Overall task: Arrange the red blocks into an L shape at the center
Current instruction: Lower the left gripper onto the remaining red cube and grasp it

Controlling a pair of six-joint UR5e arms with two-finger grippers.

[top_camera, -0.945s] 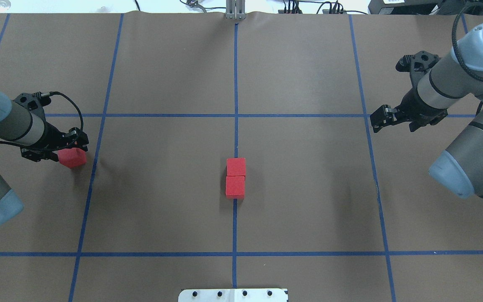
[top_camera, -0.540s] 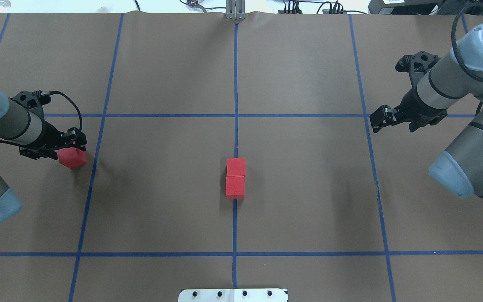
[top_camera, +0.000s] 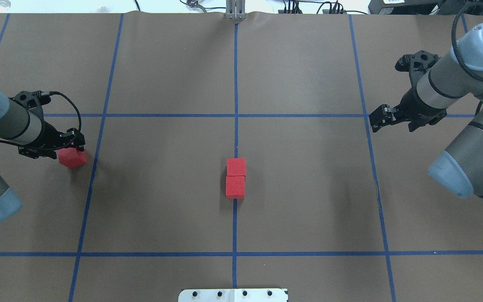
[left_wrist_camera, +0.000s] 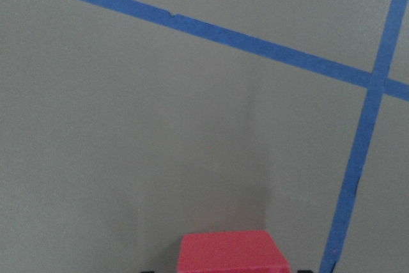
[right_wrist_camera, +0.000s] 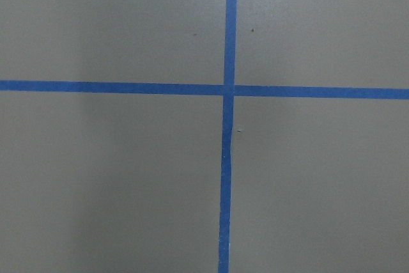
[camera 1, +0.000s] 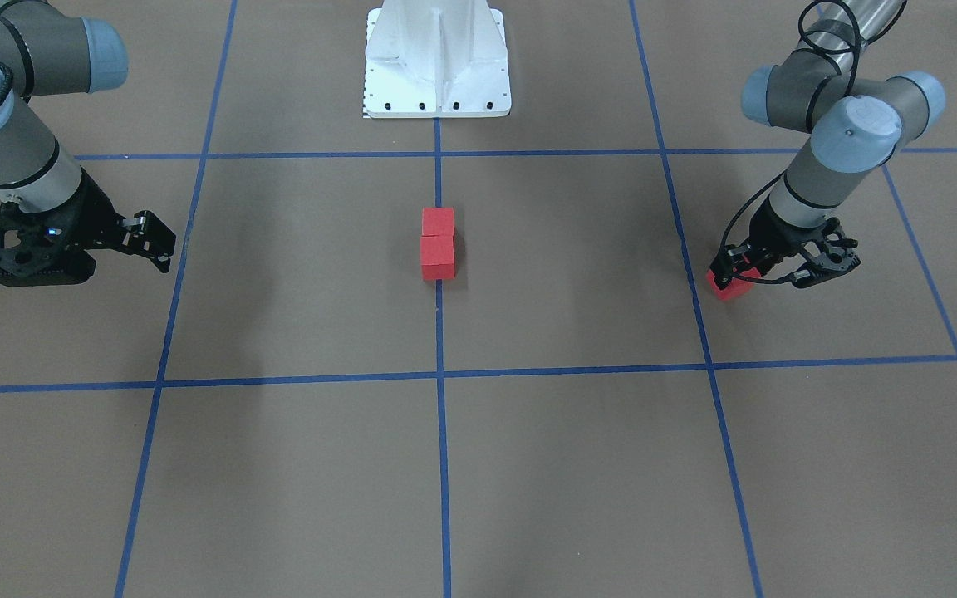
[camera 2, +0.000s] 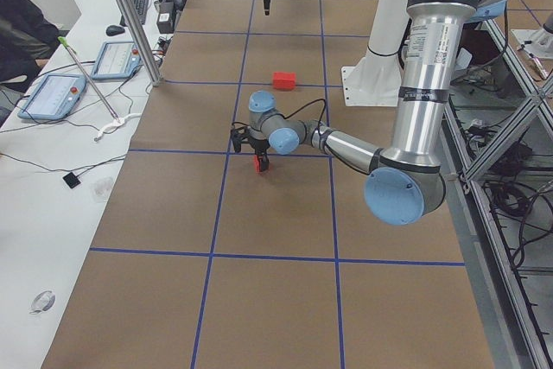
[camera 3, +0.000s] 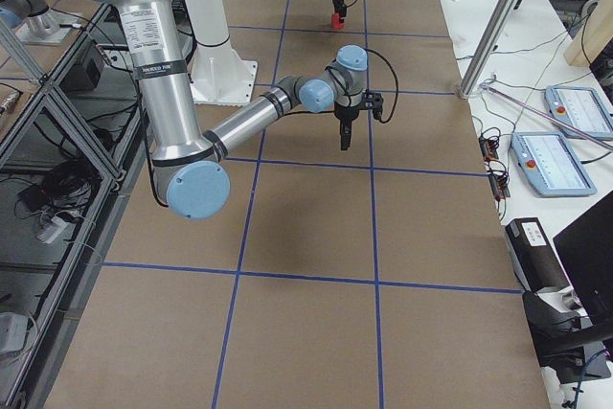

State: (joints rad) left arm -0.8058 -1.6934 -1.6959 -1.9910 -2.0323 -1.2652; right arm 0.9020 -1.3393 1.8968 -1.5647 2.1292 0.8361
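I'm looking at a table (top_camera: 162, 75) covered in brown paper, marked into big squares with blue tape (top_camera: 236, 84). Two red blocks (top_camera: 236, 167) (top_camera: 235, 187) lie touching, one behind the other, on the middle tape line. A third red block (top_camera: 72, 158) sits far out toward the robot's left, just beside a lengthwise line; whether it rests on the paper, I can't tell. The white base plate (camera 1: 437, 58) stands at the robot's edge

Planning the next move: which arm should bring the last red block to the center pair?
Left: the left pincer sits at the stray red block; the right pincer hangs far away.
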